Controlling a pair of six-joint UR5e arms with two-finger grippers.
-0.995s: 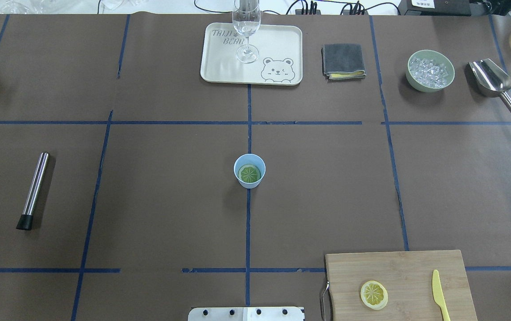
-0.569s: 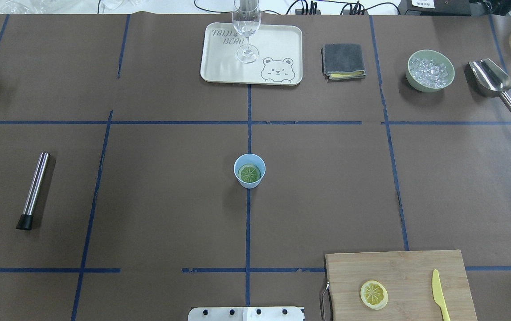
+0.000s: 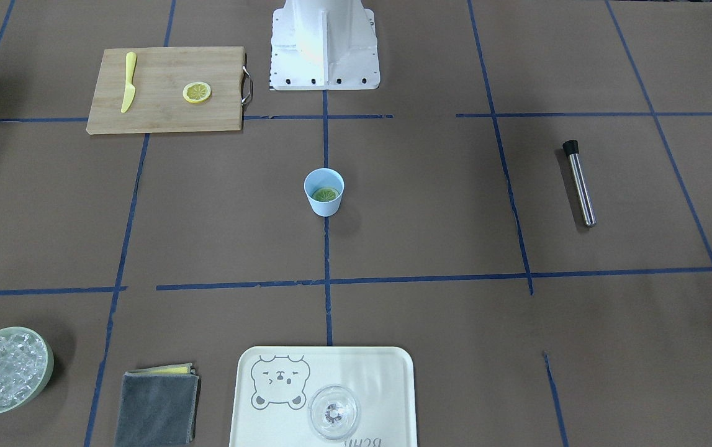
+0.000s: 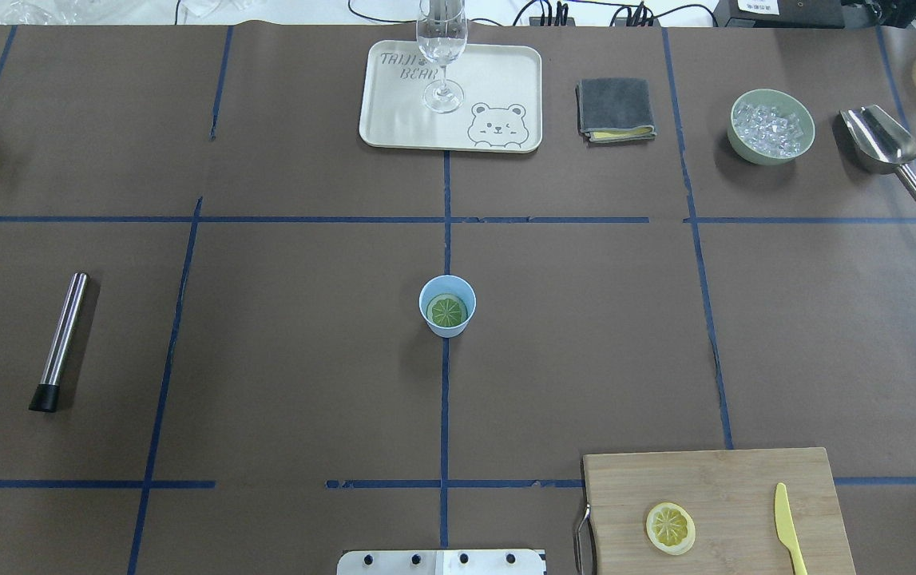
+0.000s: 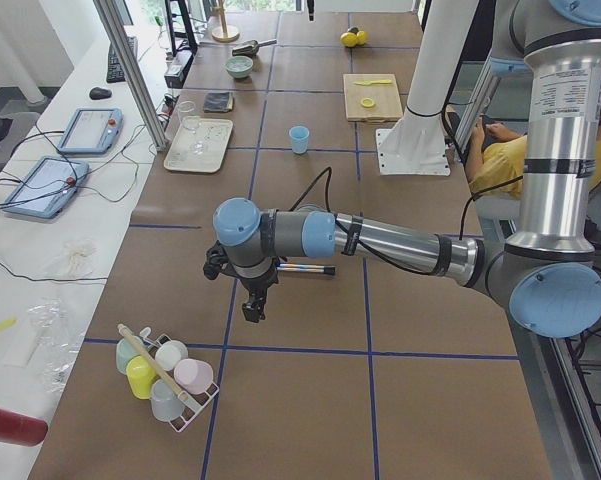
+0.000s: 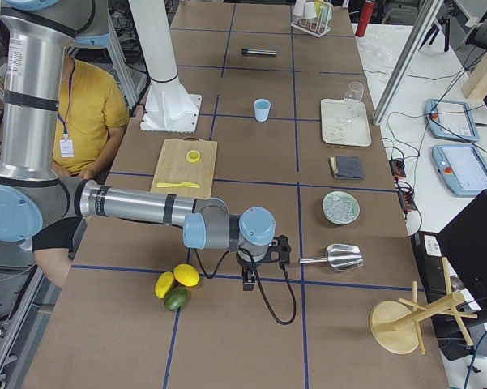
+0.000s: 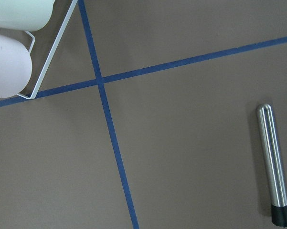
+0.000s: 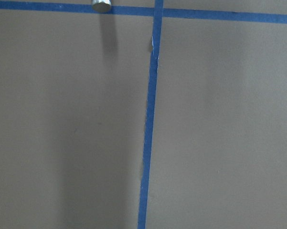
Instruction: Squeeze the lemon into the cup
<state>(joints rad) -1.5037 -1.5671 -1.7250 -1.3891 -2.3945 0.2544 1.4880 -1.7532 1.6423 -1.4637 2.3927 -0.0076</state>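
The light blue cup stands upright at the table's middle; it also shows in the front view. A lime slice lies flat inside it and looks greenish there. A yellow lemon slice lies on the wooden cutting board at the near right. My left gripper shows only in the left side view, far left of the cup near the cup rack. My right gripper shows in both side views, far right near the scoop. I cannot tell whether either is open or shut.
A yellow plastic knife lies on the board. A steel muddler lies at the left. At the back are a tray with a clear glass, a grey cloth, a green ice bowl and a scoop.
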